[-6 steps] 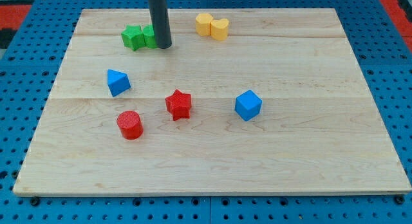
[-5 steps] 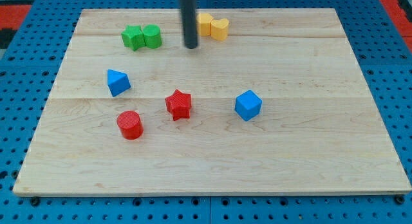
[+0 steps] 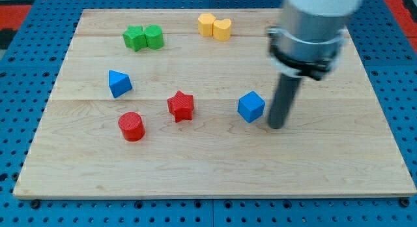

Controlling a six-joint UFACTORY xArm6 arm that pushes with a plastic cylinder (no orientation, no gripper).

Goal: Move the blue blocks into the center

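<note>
A blue cube (image 3: pixel 251 106) sits right of the board's middle. A blue triangular block (image 3: pixel 118 83) sits at the view's left. My tip (image 3: pixel 276 126) rests on the board just right of the blue cube and slightly below it, close to it with a thin gap showing. The rod rises to the arm's grey housing (image 3: pixel 311 31) at the view's upper right.
A red star (image 3: pixel 181 105) lies near the middle and a red cylinder (image 3: pixel 131 126) to its lower left. Two green blocks (image 3: pixel 143 38) sit at the top left, two yellow blocks (image 3: pixel 214 25) at the top middle. The wooden board (image 3: pixel 215 168) lies on a blue pegboard.
My tip has moved from the top of the board, beside the green and yellow blocks, down and right to the blue cube's right side. No block has moved.
</note>
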